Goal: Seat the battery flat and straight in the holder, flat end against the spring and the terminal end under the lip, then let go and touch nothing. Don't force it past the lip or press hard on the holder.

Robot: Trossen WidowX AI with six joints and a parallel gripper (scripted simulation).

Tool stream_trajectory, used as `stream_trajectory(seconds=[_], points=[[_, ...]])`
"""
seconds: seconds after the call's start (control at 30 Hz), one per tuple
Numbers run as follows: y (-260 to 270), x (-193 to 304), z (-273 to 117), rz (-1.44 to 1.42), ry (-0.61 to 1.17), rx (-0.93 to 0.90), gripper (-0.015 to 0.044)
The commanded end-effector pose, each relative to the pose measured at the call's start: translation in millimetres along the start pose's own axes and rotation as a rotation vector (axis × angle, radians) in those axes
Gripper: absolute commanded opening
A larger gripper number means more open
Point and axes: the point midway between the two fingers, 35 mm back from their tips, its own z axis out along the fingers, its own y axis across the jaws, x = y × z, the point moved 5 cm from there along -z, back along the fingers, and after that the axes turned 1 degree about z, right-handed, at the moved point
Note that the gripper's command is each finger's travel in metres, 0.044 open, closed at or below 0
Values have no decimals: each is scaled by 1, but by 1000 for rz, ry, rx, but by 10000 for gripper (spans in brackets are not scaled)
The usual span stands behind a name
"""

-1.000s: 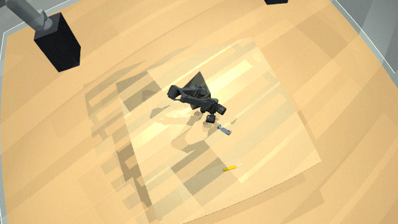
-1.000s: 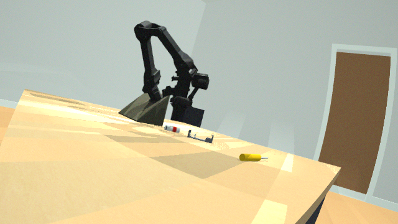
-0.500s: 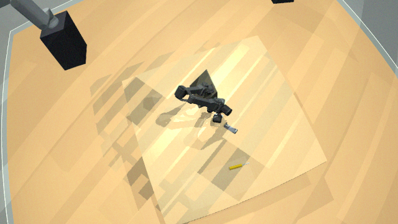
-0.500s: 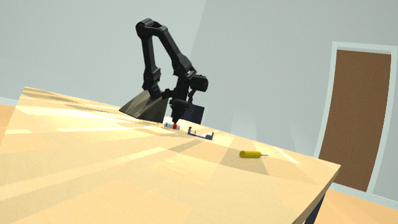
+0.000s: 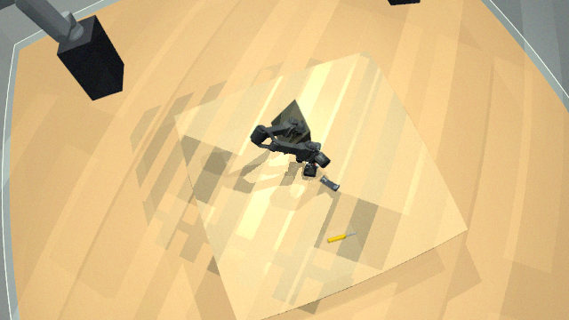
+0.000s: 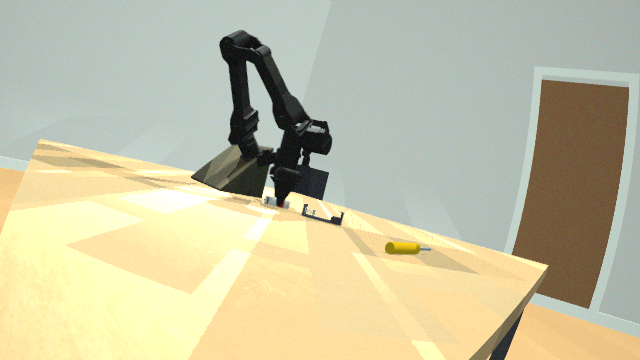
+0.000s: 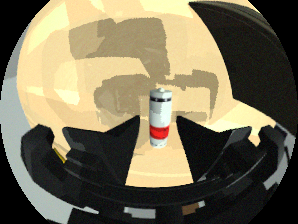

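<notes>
The battery (image 6: 270,201) (image 7: 160,112), white with a red band and a dark ring near its terminal end, lies on the table. In the wrist view its terminal end points away from the gripper. My gripper (image 6: 281,202) (image 7: 158,119) is open and low over the table, with a fingertip on each side of the battery and a visible gap on both sides. In the exterior view a finger hides part of the battery. The dark holder (image 5: 330,183) (image 6: 321,218) stands on the table just beyond the gripper, with raised ends and no battery in it; it is not seen in the wrist view.
A yellow screwdriver (image 5: 337,238) (image 6: 403,248) lies on the table, farther from the arm than the holder. The arm's dark wedge-shaped base (image 6: 232,172) stands behind the battery. The table's edge (image 5: 444,187) runs beyond the holder and screwdriver.
</notes>
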Motion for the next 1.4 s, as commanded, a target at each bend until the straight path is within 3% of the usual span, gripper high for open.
stream_trajectory(seconds=[0.0, 0.07, 0.23, 0.4, 0.63, 0.77, 1.37], points=[[-1, -1, 2, -7, -5, -1, 159], [-1, -1, 2, -7, -5, -1, 107], [-1, -1, 2, -7, -5, -1, 76], [-1, 0, -2, -8, -3, -1, 76], [-1, 0, -44, -7, -2, 0, 76], [-1, 0, -48, -15, -3, 0, 76], [29, 35, -61, -866, 0, 0, 76]])
